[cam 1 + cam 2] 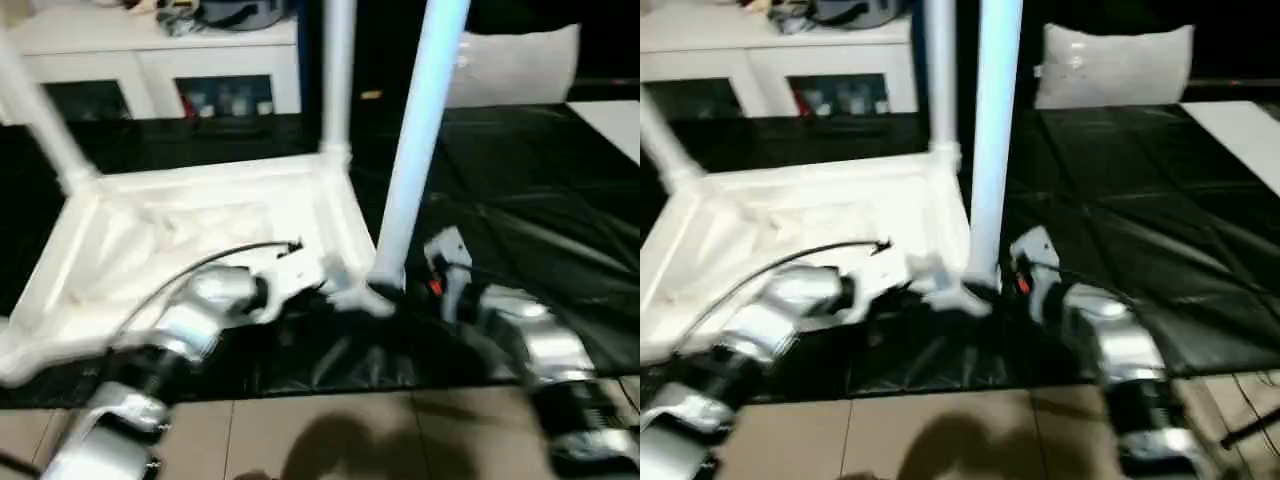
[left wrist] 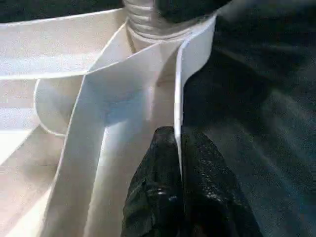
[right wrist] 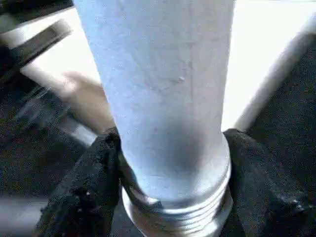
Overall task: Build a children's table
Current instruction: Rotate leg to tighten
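A: Why is the white plastic rectangular table top lying upside down on the black sheet on the work table?

B: So its ribbed underside and round corner sockets face up and the legs can go in from above. Two long tapered white tubular legs already stand in the far sockets, one at the far left corner and one at the far right corner. A third leg stands upright at the near right corner.

A: And what holds that one?

B: The right end effector is closed on it low down, one black finger on each side, just above the threaded end. I judge it is steadying the leg over the socket so the thread can catch.

A: The left one?

B: The left end effector is pinched together on the thin upright wall of the top near that same corner, probably to stop the top sliding or turning.

A: Arm poses?

B: Both silver forearms reach forward and inward, meeting at that corner; the left comes low across the top's near edge, the right from beside the black sheet
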